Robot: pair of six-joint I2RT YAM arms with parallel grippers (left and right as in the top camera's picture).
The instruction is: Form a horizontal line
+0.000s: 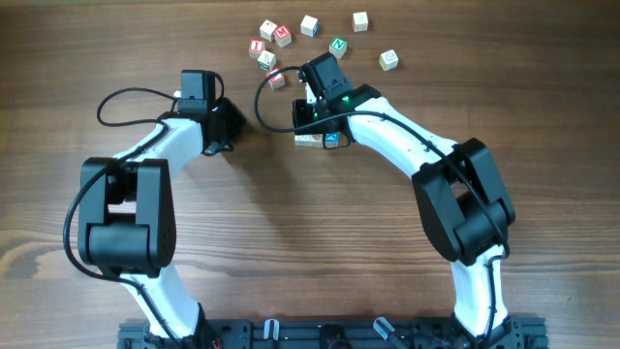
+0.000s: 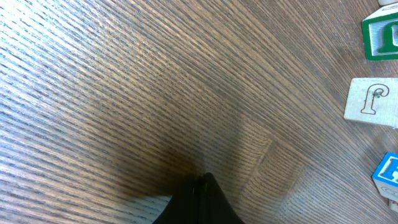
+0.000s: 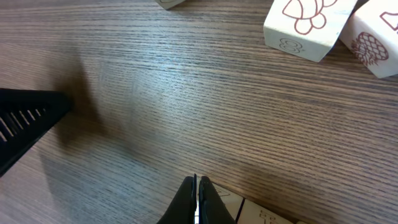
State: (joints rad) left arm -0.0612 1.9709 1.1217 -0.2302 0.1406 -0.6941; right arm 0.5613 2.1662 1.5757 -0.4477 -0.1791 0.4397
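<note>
While the overhead view lays out the whole scene, each wrist view adds close detail of its own. The left pincer [image 1: 223,126] hangs over bare tabletop [image 1: 291,233] left of the middle, with open wood running to the left edge and the near edge. Its own camera shows the fingers [image 2: 198,199] pressed together on nothing, and three cubes at that frame's right border: a green-faced cube [image 2: 380,37], a pale cube [image 2: 372,99] and a blue-faced cube [image 2: 388,175].

Further right, about the tabletop's middle, the horizontal line [image 1: 320,141] lies partly hidden under the right pincer [image 1: 322,128] — pale cubes with a cyan one at the right end. Only the right wrist view shows this pincer's tips [image 3: 198,200]: closed tight, empty, just beside the row's pale top edge. Whether they touch it I cannot tell.

Loose cubes [image 1: 310,25] lie scattered toward the far edge — the room to the right of the row is open wood.
</note>
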